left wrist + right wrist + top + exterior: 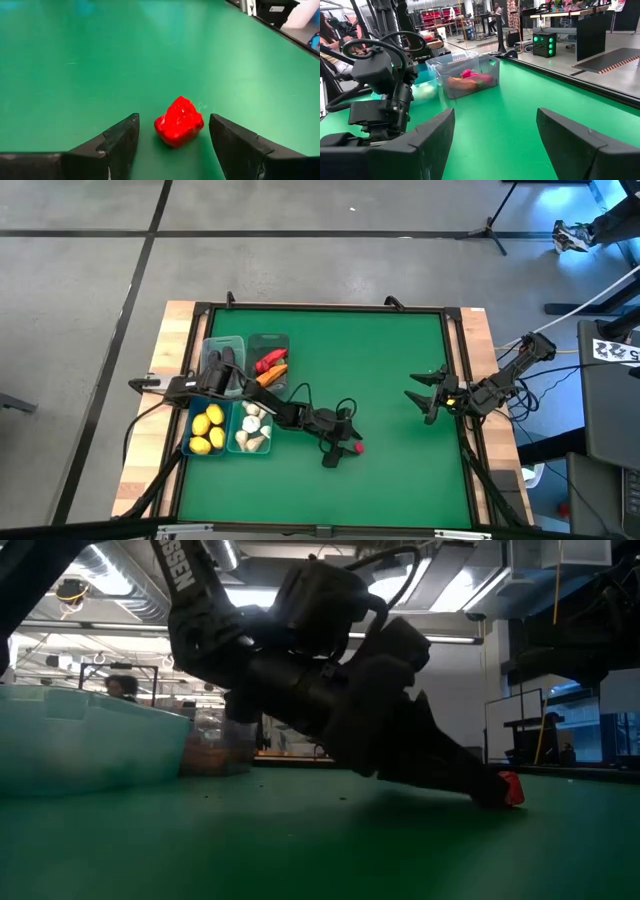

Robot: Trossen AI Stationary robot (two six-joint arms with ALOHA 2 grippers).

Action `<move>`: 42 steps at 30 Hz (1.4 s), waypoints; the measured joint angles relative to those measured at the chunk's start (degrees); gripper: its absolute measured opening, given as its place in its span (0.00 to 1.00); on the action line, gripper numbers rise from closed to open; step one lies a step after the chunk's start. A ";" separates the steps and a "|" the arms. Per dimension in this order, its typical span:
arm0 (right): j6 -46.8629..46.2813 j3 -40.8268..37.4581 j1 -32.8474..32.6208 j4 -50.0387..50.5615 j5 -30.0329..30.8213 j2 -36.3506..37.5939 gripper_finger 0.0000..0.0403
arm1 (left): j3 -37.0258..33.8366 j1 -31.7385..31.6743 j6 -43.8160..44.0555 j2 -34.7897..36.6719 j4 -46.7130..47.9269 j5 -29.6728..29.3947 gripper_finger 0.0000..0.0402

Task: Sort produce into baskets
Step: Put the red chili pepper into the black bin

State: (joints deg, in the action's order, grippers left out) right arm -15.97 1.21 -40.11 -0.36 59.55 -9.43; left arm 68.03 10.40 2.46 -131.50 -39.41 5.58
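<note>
A small red pepper (179, 121) lies on the green table, near the middle front (358, 447). My left gripper (172, 135) is open and low over the table, one finger on either side of the pepper, not touching it; it also shows in the low view (505, 790). My right gripper (428, 395) is open and empty near the table's right edge. Four bins stand at the left: one with yellow lemons (207, 430), one with white garlic (252, 430), one with red peppers and an orange carrot (271, 365), and one with dark eggplants (222, 360).
The bins (465, 75) stand in a block at the table's left side. Green table surface (380, 350) lies open between the two arms. A raised dark frame (460, 370) runs round the table's edge.
</note>
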 joint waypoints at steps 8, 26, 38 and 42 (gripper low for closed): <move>0.00 0.00 0.00 0.00 0.00 -0.22 0.70 | 0.00 0.12 -0.23 -0.28 -0.27 -0.02 0.59; 0.00 0.00 -0.01 0.00 0.00 -0.22 0.70 | 0.02 0.80 -0.92 -0.28 -0.22 -0.02 0.31; 0.00 0.02 -0.01 0.00 0.02 -0.22 0.70 | 0.02 0.66 0.54 -0.14 -0.21 -0.09 0.19; 0.00 0.01 0.00 0.00 0.00 -0.22 0.70 | 0.09 0.10 4.79 0.64 0.21 -0.32 0.19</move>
State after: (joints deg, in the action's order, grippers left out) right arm -15.97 1.22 -40.11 -0.36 59.55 -9.65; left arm 68.12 10.50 7.24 -130.86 -39.20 5.27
